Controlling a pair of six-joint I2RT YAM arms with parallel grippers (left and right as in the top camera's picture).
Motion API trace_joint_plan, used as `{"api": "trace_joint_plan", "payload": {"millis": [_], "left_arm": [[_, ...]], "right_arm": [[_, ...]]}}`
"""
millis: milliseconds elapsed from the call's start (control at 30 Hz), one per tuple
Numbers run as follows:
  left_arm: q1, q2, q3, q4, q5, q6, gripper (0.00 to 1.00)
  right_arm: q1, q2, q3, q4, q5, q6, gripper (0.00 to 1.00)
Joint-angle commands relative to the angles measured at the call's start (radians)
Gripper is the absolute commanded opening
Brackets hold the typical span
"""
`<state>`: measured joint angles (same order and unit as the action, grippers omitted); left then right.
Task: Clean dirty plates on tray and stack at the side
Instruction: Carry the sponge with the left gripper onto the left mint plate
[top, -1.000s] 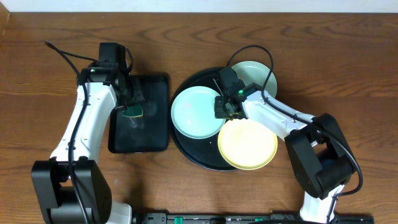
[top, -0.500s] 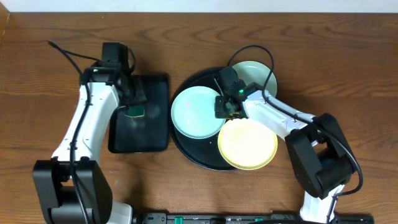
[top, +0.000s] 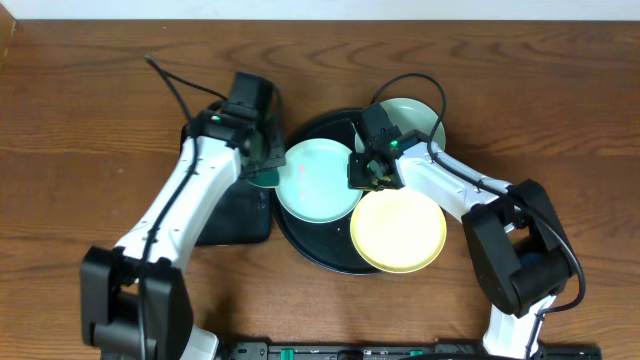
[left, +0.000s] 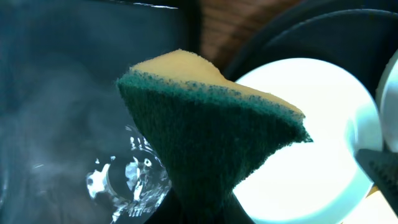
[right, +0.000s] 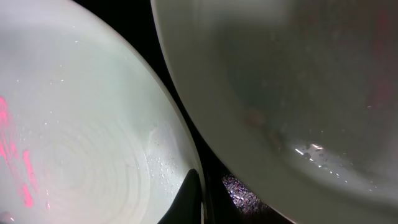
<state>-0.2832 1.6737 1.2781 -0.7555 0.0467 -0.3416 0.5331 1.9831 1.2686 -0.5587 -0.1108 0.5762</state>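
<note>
A pale turquoise plate (top: 318, 185) lies on the left part of the round black tray (top: 305, 248). A yellow plate (top: 398, 232) overlaps the tray's front right rim, and a mint plate (top: 418, 120) sits at its back right. My left gripper (top: 268, 163) is shut on a green-and-yellow sponge (left: 211, 137) and holds it over the turquoise plate's left edge (left: 311, 143). My right gripper (top: 365, 177) is shut on that plate's right rim; one dark finger (right: 194, 199) lies on the plate (right: 74, 124), with another plate (right: 292, 93) beside it.
A smaller black rectangular tray (top: 240, 222) with water on it (left: 62, 93) lies left of the round tray, partly under my left arm. The brown wooden table (top: 80, 120) surrounds both. My right arm crosses above the yellow plate.
My left arm has carried the sponge rightward from over the rectangular tray to the turquoise plate's left edge. The right gripper has stayed on the plate's rim.
</note>
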Motion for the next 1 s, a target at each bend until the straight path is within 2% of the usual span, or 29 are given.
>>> {"api": "trace_joint_plan", "payload": {"millis": [0, 233, 433, 633, 733, 833, 967], "left_arm": [[-0.045, 0.074, -0.001, 0.027, 0.026, -0.038, 0.08], [-0.132, 0.194, -0.001, 0.107, 0.065, -0.080, 0.07], [-0.150, 0.272, -0.001, 0.126, 0.065, -0.117, 0.07], [-0.149, 0.295, 0.002, 0.126, -0.039, -0.116, 0.07], [-0.143, 0.292, 0.026, 0.135, -0.161, -0.064, 0.07], [-0.141, 0.293, 0.028, 0.187, -0.171, 0.006, 0.07], [-0.146, 0.294, 0.026, 0.216, -0.151, 0.016, 0.08]], "right_arm": [[0.002, 0.031, -0.020, -0.012, -0.036, -0.013, 0.01], [0.003, 0.031, -0.020, -0.010, -0.036, -0.013, 0.01], [0.003, 0.031, -0.020, -0.011, -0.035, -0.013, 0.01], [0.003, 0.031, -0.020, -0.011, -0.034, -0.016, 0.01], [0.003, 0.031, -0.020, -0.014, -0.028, -0.016, 0.01], [0.003, 0.031, -0.020, -0.013, -0.028, -0.016, 0.01], [0.003, 0.031, -0.020, -0.013, -0.028, -0.016, 0.01]]}}
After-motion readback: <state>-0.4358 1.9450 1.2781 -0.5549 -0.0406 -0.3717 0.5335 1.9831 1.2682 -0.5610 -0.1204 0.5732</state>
